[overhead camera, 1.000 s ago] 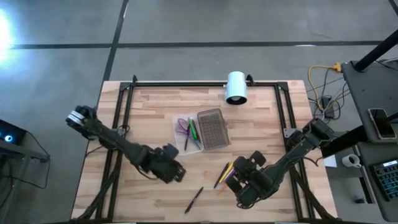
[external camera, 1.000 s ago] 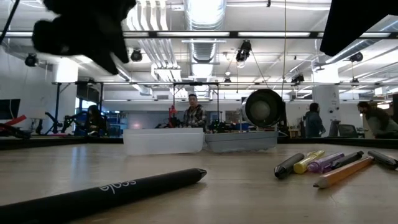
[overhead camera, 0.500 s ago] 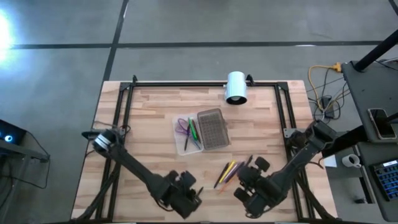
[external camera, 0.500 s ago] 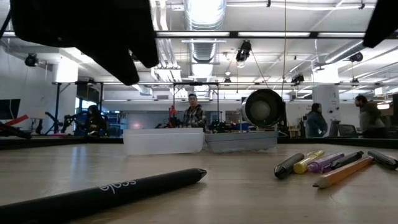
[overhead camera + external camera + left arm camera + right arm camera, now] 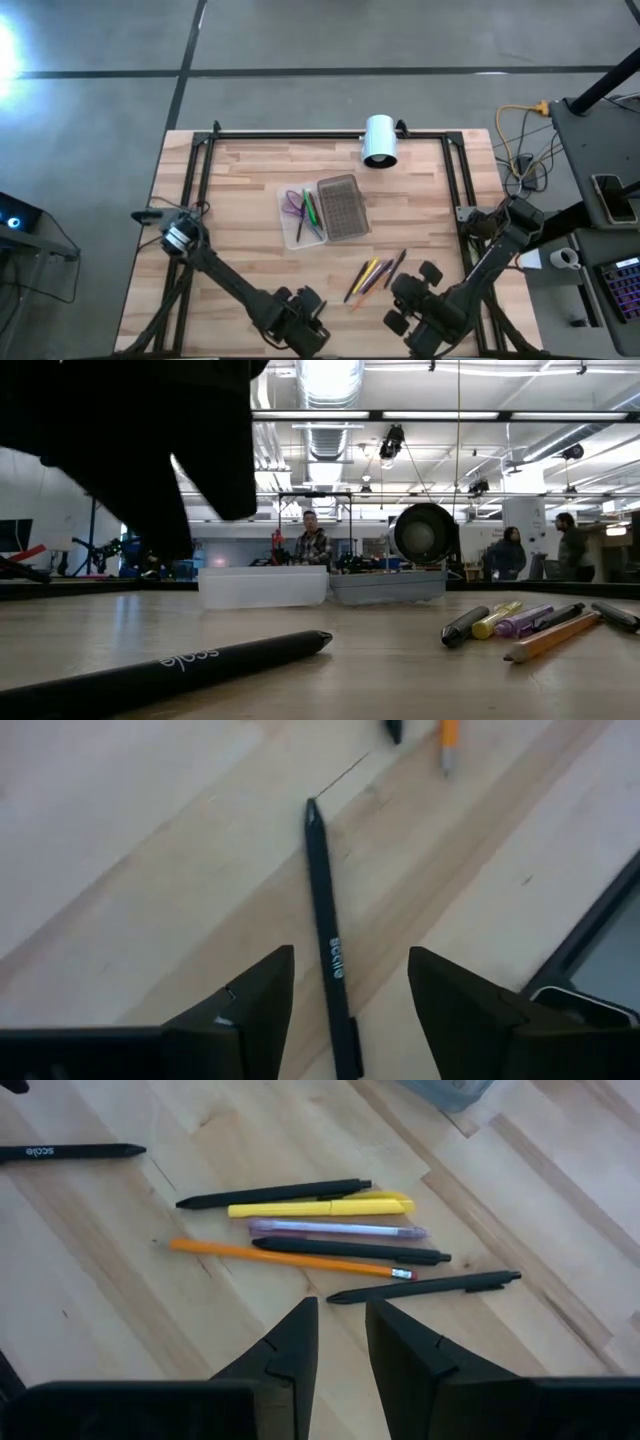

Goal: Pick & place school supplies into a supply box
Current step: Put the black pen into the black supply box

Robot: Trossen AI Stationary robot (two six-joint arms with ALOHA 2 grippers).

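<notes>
A lone black pen point(image 5: 328, 940) lies flat near the table's near edge; in the high view my left gripper point(image 5: 300, 325) covers it. My left gripper point(image 5: 350, 985) hovers over it, open, one finger on either side of the pen's rear half, without touching. In the low view it hangs as a dark mass point(image 5: 140, 450) above that pen point(image 5: 170, 665). A bunch of pens and an orange pencil point(image 5: 320, 1230) lies right of centre point(image 5: 375, 273). My right gripper point(image 5: 340, 1320) hovers just short of them, narrowly open. The supply box point(image 5: 342, 207) lies open mid-table, with purple scissors and green pens point(image 5: 303, 212) in its tray.
A white cylinder point(image 5: 380, 140) lies at the far edge. Black frame rails point(image 5: 200, 190) run along the table's left and right sides. Bare wood lies left of the box. People stand in the room beyond point(image 5: 312, 545).
My left gripper has swung from the table's left-centre toward the near edge and rightward, coming down over the lone black pen. My right gripper has drawn back from the pen bunch toward the near edge. The pens and the box have stayed in place.
</notes>
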